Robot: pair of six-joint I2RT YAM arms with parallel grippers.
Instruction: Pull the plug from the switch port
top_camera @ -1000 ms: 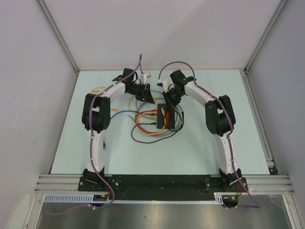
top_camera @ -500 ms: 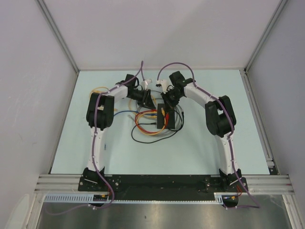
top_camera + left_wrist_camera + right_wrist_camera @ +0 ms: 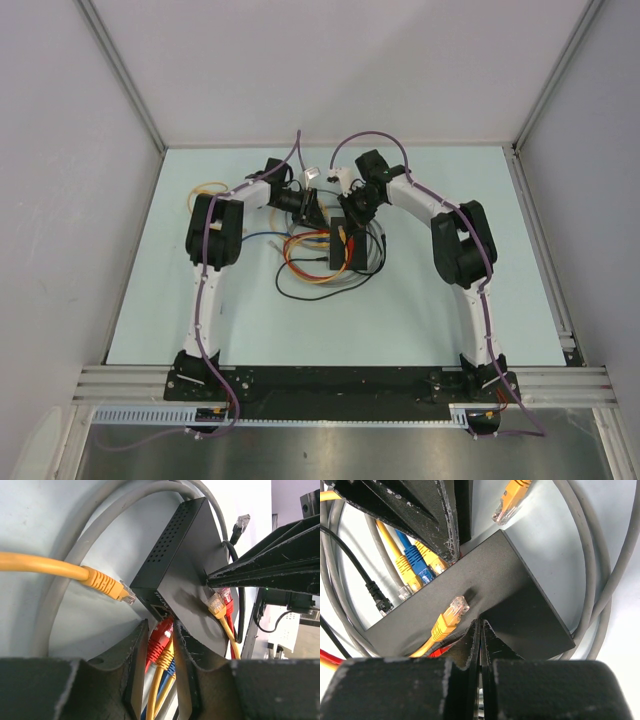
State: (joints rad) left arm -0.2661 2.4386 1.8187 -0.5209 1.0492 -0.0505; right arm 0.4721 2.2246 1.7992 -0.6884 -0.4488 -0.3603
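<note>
- Two claws crowd the switch (image 3: 348, 247) in the top view, mid-table among looped cables (image 3: 286, 258). The left gripper (image 3: 320, 213) is at its 11 o'clock, the right gripper (image 3: 350, 217) at 12. I can't read jaw widths from up here.
- Left wrist shows what the top hides: my left fingers (image 3: 137, 652) flank a red plug (image 3: 160, 636) seated in the port edge. The gap is narrow, and I cannot tell whether they pinch it. A loose yellow plug (image 3: 107, 584) lies at the switch's 9 o'clock.
- Right wrist: the jaws are fully closed on nothing, tip resting on the switch's top beside a second yellow plug (image 3: 451, 611).
- Against a second ago, the left claw has come in from 11 o'clock; the right claw and switch are unchanged.
</note>
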